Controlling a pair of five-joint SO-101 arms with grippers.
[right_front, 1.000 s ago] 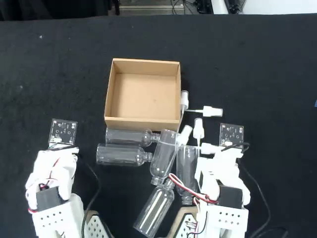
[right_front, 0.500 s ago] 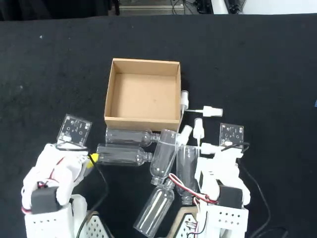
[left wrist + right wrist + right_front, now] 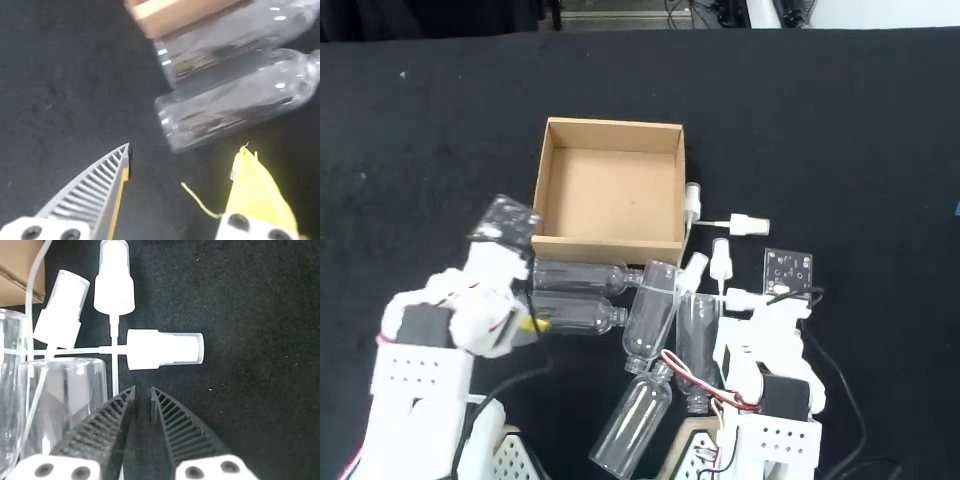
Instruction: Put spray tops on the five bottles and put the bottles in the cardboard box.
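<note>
Now the left gripper (image 3: pixel 186 149), jaws apart, hovers at the base of a clear plastic bottle (image 3: pixel 235 106) lying parallel to the table's (image 3: pixel 840 120) front edge beside the brown cardboard box (image 3: pixel 610 246), neck toward the closed right gripper (image 3: pixel 143 390).

1. Left wrist view is blurred throughout. The brown cardboard box (image 3: pixel 175 15) is cut by the edge, one corner showing.
2. Two clear plastic bottles lie there, a farther bottle (image 3: pixel 235 40) and a nearer bottle (image 3: pixel 235 100). Both run off the edge.
3. High view: the left arm (image 3: pixel 470 300) covers their base ends.
4. Right wrist view: the box is again cut to a corner. A third clear bottle (image 3: pixel 60 390) is cut off and sits partly behind the right gripper (image 3: pixel 143 390).
</note>
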